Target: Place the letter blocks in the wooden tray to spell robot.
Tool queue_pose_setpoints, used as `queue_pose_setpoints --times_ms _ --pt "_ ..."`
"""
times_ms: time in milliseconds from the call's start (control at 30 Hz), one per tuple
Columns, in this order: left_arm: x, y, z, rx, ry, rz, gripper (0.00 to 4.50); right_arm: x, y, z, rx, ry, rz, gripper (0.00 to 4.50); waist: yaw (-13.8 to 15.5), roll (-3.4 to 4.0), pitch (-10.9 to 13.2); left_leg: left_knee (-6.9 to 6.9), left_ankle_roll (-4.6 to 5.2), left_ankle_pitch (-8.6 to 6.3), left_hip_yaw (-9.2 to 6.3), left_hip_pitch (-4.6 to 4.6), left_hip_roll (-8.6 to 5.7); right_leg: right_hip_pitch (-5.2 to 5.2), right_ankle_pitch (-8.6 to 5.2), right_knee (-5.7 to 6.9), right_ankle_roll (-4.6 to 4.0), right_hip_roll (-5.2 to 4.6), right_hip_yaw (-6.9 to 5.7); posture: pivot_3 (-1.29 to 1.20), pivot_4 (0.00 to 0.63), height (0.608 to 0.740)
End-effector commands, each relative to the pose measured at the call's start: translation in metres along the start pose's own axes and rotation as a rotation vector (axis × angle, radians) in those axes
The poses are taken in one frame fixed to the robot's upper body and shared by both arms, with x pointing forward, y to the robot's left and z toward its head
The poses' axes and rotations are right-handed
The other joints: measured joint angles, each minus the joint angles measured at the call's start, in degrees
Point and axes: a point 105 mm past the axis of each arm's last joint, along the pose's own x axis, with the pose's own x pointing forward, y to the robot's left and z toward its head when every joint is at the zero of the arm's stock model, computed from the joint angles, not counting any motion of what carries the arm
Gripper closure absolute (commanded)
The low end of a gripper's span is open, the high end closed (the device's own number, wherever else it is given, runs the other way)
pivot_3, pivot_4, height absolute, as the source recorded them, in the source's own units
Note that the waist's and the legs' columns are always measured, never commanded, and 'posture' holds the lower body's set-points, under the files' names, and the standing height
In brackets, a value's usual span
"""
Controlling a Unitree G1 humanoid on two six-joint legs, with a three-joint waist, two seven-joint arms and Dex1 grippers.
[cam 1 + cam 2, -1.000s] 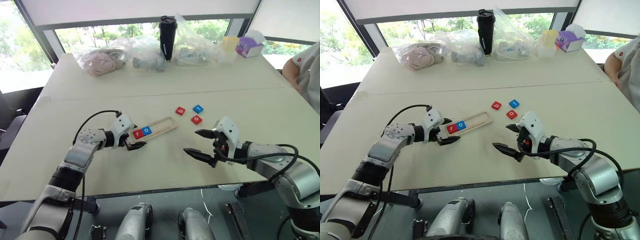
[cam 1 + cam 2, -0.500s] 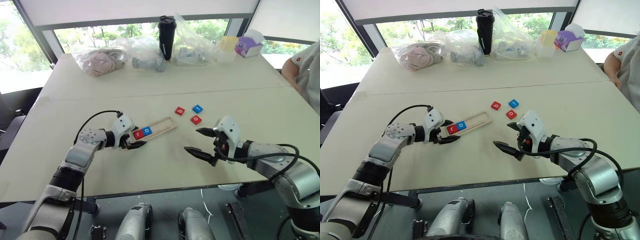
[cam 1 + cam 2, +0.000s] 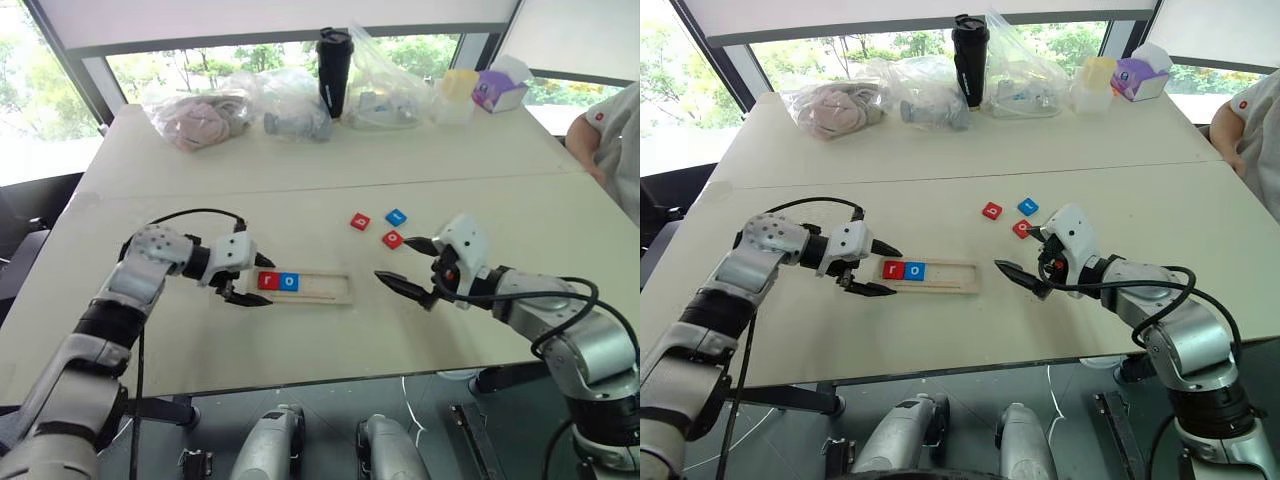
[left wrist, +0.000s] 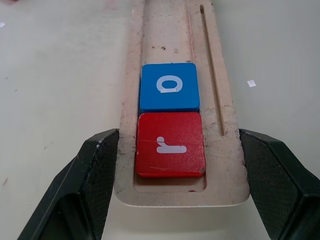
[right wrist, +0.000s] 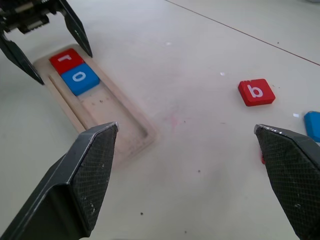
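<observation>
The wooden tray lies level across the table in front of me. A red "r" block sits at its left end, with a blue "o" block beside it. My left gripper is shut on that end, one finger on each long side. Three loose blocks lie to the tray's right and further back: a red "b", a blue one and a red one. My right gripper hangs open and empty just right of the tray, near the closest red block.
Along the far edge stand plastic bags, a black tumbler, a yellow cup and a purple tissue box. A person's arm shows at the right edge. A seam crosses the table beyond the blocks.
The tray has swung from a diagonal to lying level, with my left gripper on its left end and the wrist turned. My right gripper has moved slightly forward toward the loose blocks, still open.
</observation>
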Motion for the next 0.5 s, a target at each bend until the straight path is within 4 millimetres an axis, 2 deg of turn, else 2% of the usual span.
queue_pose_setpoints --times_ms 33,167,233,267,400,500 --pt "0.007 0.0 -0.004 0.016 0.028 -0.036 1.35 -0.003 0.003 0.01 -0.028 -0.038 -0.014 0.0 0.0 0.0 0.0 0.02 0.01 0.01 0.0 -0.05 0.0 -0.04 0.01 0.01 0.02 0.01 -0.01 0.0 0.15 0.74" --pt "0.012 -0.001 -0.007 -0.016 0.029 -0.037 1.35 -0.006 0.004 0.008 -0.024 -0.032 -0.027 0.0 0.01 -0.01 0.0 0.06 0.03 0.01 0.0 -0.1 0.0 -0.04 0.05 0.04 0.09 0.03 -0.04 0.0 0.15 0.74" --pt "0.013 -0.004 -0.009 -0.05 0.026 -0.051 0.32 -0.006 0.002 0.008 -0.024 -0.031 -0.032 0.0 -0.05 0.0 0.0 0.12 0.03 0.01 0.0 -0.1 0.0 -0.02 0.07 0.05 0.12 0.03 -0.04 0.0 0.15 0.74" --pt "0.013 -0.004 -0.009 -0.054 0.021 -0.05 0.04 -0.006 0.002 0.008 -0.024 -0.031 -0.033 0.0 -0.09 0.0 0.0 0.17 0.04 0.01 -0.01 -0.09 0.0 -0.01 0.08 0.06 0.14 0.04 -0.04 0.0 0.15 0.74" --pt "0.008 0.004 -0.005 -0.033 0.004 0.036 0.04 -0.004 -0.002 0.008 -0.036 -0.02 -0.039 0.0 -0.04 0.0 0.0 0.29 0.07 -0.01 -0.01 -0.09 0.0 0.03 0.09 0.09 0.15 0.04 -0.05 0.0 0.15 0.74" --pt "-0.008 0.003 0.004 -0.075 -0.034 0.043 0.04 0.001 -0.01 0.008 -0.045 -0.011 -0.046 0.0 -0.18 0.0 0.0 0.39 0.09 -0.03 -0.02 -0.1 0.0 0.04 0.11 0.11 0.16 0.04 -0.04 0.0 0.15 0.74"
